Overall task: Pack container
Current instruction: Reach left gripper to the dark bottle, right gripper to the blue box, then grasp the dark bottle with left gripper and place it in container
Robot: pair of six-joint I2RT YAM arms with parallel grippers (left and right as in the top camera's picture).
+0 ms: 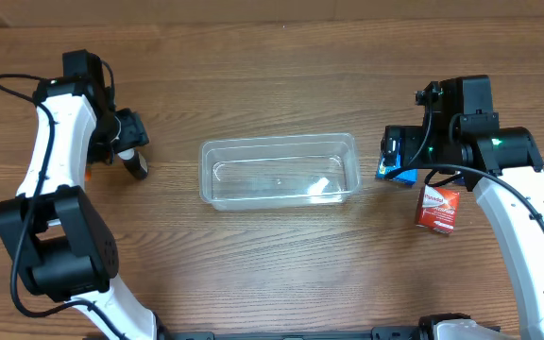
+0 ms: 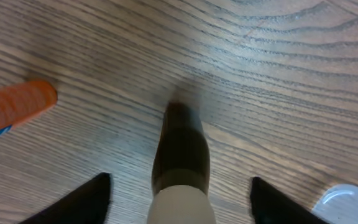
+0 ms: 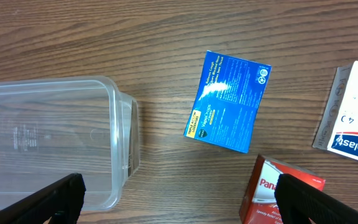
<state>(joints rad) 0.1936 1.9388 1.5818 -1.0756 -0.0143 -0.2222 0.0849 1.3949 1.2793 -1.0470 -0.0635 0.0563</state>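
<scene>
Though near container (image 1: 281, 189), blue box (image 3: 227, 102) outside.

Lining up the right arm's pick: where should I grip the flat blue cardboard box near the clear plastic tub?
Take the blue cardboard box across its two long edges, coming straight down from above. It lies flat on the wooden table, slightly rotated, so turn the open right pincer to match.

Brown wood-grain table (image 1: 281, 274), even light, soft glare, faint shadows
</scene>
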